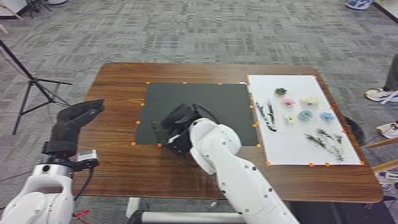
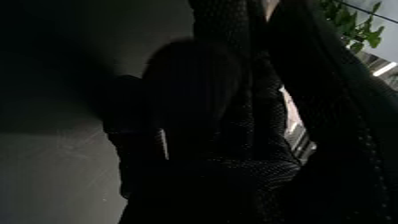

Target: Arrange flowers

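My right hand (image 1: 182, 125) is low over the left part of the black board (image 1: 204, 94); it holds a thin dark stem (image 1: 157, 132). In the right wrist view the dark glove of my right hand (image 2: 222, 175) is close up, with green leaves (image 2: 351, 25) beyond it. My left hand (image 1: 78, 114) is open left of the board. The white board (image 1: 289, 152) bears a green piece (image 1: 281, 92), pink (image 1: 288, 102), cream (image 1: 310, 101), teal (image 1: 305, 116) and blue (image 1: 327, 116) flowers, dark stems (image 1: 266, 116) and green sprigs (image 1: 327, 143).
Small orange markers line the edges of both boards on the brown table (image 1: 115, 165). A black tripod (image 1: 33, 80) stands on the floor beyond the table's left side. Chair parts (image 1: 384, 142) are near its right side.
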Motion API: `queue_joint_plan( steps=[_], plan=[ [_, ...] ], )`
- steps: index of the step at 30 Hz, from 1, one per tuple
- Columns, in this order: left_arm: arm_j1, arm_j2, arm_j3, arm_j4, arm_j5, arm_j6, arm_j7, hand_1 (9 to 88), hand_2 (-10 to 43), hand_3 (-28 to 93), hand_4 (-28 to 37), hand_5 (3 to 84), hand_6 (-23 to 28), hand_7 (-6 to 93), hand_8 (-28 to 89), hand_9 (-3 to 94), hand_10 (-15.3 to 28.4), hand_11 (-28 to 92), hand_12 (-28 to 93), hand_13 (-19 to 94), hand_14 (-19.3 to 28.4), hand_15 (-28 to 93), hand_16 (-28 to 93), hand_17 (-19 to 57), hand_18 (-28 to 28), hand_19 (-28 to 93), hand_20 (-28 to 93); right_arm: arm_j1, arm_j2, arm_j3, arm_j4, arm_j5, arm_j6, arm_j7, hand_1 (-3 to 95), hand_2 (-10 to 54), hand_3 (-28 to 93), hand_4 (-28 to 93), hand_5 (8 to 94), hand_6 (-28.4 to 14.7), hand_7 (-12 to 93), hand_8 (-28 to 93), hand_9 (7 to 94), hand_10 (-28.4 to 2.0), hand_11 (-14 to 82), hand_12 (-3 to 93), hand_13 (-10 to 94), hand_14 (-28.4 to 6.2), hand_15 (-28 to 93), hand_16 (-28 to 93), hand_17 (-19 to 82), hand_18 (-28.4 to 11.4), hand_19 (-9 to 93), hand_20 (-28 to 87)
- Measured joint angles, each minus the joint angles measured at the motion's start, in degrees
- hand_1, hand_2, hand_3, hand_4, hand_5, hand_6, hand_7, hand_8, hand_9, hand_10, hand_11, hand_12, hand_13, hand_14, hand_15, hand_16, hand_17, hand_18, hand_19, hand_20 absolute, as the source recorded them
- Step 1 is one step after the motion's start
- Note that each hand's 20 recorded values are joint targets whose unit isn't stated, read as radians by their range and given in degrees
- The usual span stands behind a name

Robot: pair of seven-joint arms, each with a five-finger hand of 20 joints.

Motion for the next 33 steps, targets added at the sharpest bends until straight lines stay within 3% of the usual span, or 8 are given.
queue_joint_plan(
  steps=[5, 7, 10, 15, 19, 26, 29, 33],
  plan=[
    [-0.03, -0.08, 0.05, -0.01, 0.00, -0.02, 0.01, 28.1, -9.5, 69, -20.7, 48.5, 2.1, 19.6, -9, 48.5, 12.8, 21, 10, 36, 15.9, 15, -1, 4.7, 10.0, 4, 15, 0.02, 0.00, 0.19, -0.08, 0.29, -0.54, -0.03, 42.3, -7.8, 65, -15, 72.0, -3.7, 24, 13, 87.3, -12.7, 16.4, 16.1, 93, -3.0, 51, 37, 49, -22.6, 93, 41],
    [-0.05, -0.11, 0.07, -0.01, 0.00, -0.02, 0.01, 28.3, -9.5, 69, -20.7, 48.5, 2.1, 19.6, -9, 48.5, 12.8, 20, 10, 36, 15.8, 15, -1, 4.6, 10.0, 4, 15, 0.02, 0.05, 0.19, -0.13, 0.57, -0.53, -0.16, 36.0, -1.8, 68, -16, 67.8, -4.3, 26, -3, 82.2, -13.4, 16.3, 16.0, 88, -5.3, 53, 36, 44, -24.2, 90, 43],
    [-0.04, -0.16, 0.07, -0.05, 0.00, 0.01, 0.02, 28.2, -9.5, 69, -20.7, 48.5, 2.1, 19.6, -9, 48.4, 12.8, 20, 10, 35, 15.6, 15, -1, 4.6, 9.9, 4, 15, 0.02, 0.36, 0.37, -0.21, 2.67, -0.39, -1.55, 28.4, 5.1, 67, -16, 62.1, -4.8, 27, -9, 75.0, -15.1, 15.9, 15.6, 79, -9.5, 54, 33, 34, -25.7, 83, 47],
    [0.38, -0.31, -0.44, -0.14, -0.03, 0.26, 0.02, 28.0, -9.5, 69, -20.8, 47.9, 1.9, 19.3, -9, 48.2, 12.6, 20, 10, 37, 15.6, 15, -2, 1.2, 8.2, 0, 13, -0.24, 2.92, 0.10, -0.51, 16.17, 0.38, -12.80, 22.1, 7.5, 68, -15, 56.2, -4.5, 27, -10, 67.3, -15.8, 14.3, 15.3, 71, -13.5, 56, 31, 28, -26.4, 78, 49],
    [0.98, -0.32, -1.17, -0.10, -0.85, 1.77, 0.01, 27.1, -9.5, 70, -21.1, 47.4, 1.7, 18.6, -9, 47.0, 12.6, 18, 9, 36, 15.0, 13, -2, -3.9, 7.5, -1, 10, -0.51, 5.88, -1.65, -1.83, 16.31, -1.21, -22.89, 19.8, 9.2, 69, -16, 53.0, -4.7, 26, -10, 63.0, -15.6, 12.3, 14.7, 69, -14.8, 59, 32, 27, -26.9, 77, 52],
    [1.10, -0.30, -1.31, 0.70, -1.99, 7.27, 0.03, 25.4, -8.8, 71, -21.7, 45.9, 1.7, 18.1, -9, 44.2, 12.3, 17, 9, 32, 13.9, 9, -1, -6.8, 7.3, -1, 8, -0.78, 6.46, -0.17, -2.00, -6.16, -18.37, -36.56, 17.0, 14.9, 68, -16, 47.4, -4.7, 24, -9, 56.3, -14.0, 8.1, 11.5, 73, -13.9, 72, 29, 32, -28.3, 83, 58],
    [1.10, -0.30, -1.30, 0.99, -3.43, 7.89, 0.20, 25.2, -8.8, 71, -21.8, 45.7, 1.8, 17.9, -9, 44.1, 12.3, 17, 9, 31, 14.0, 9, 0, -6.8, 7.3, -1, 8, -0.26, 6.45, -0.08, -1.93, -12.61, -25.75, -43.09, 17.3, 15.7, 68, -16, 47.0, -4.6, 24, -9, 55.2, -13.5, 7.6, 10.4, 74, -13.7, 78, 29, 34, -28.3, 85, 59],
    [1.04, -0.30, -1.16, 1.14, -4.31, 7.86, 0.34, 25.0, -8.4, 71, -21.9, 45.6, 1.7, 17.9, -9, 43.9, 12.2, 17, 10, 31, 14.2, 9, 0, -6.9, 7.4, -1, 8, 0.83, 6.30, -1.25, -1.67, -21.36, -27.65, -47.43, 17.4, 16.8, 68, -16, 45.4, -4.8, 24, -9, 52.5, -13.0, 7.0, 9.0, 75, -14.0, 85, 29, 36, -28.4, 86, 58]
  ],
)
